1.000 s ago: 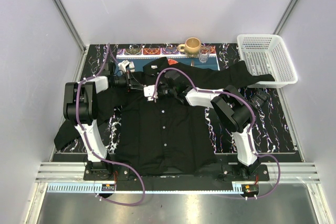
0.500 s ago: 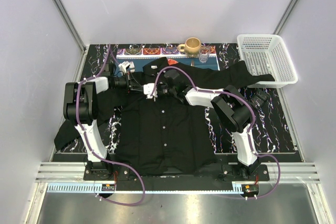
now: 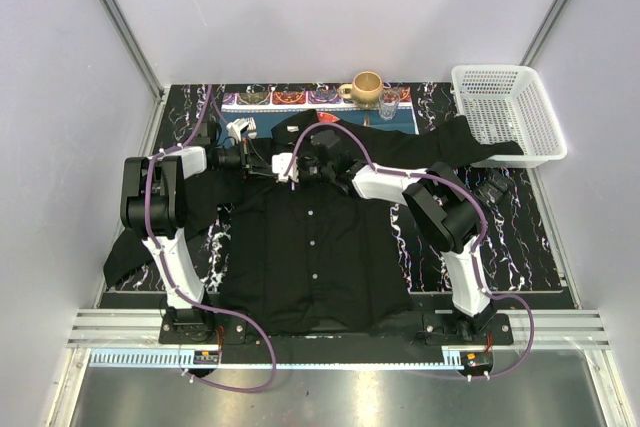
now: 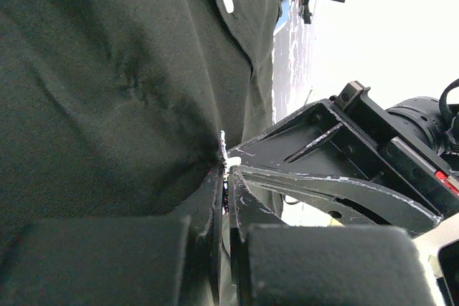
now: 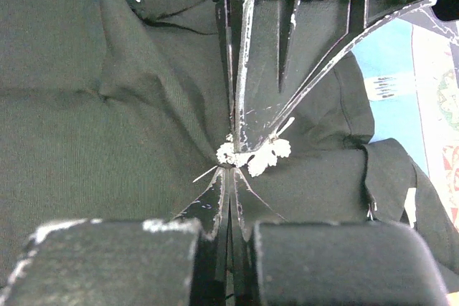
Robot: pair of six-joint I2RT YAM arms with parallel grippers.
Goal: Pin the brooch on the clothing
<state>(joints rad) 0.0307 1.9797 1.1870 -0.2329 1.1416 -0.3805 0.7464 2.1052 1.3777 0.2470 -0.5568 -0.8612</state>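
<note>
Brooch (image 5: 254,155): tiny, stiff, slippery, best nipped by its rim. My left pincer (image 4: 224,170) and right pincer (image 5: 231,173) are both clamped on it.

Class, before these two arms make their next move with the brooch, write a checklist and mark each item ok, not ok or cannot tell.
1. The brooch lies against the shirt: ok.
2. The left jaws and right jaws are shut, tips meeting at the brooch: ok.
3. Cloth flat around the brooch: not ok, puckered.
4. Pin through the cloth and clasped: cannot tell.
5. The mug and glass stand apart from both arms: ok.
</note>
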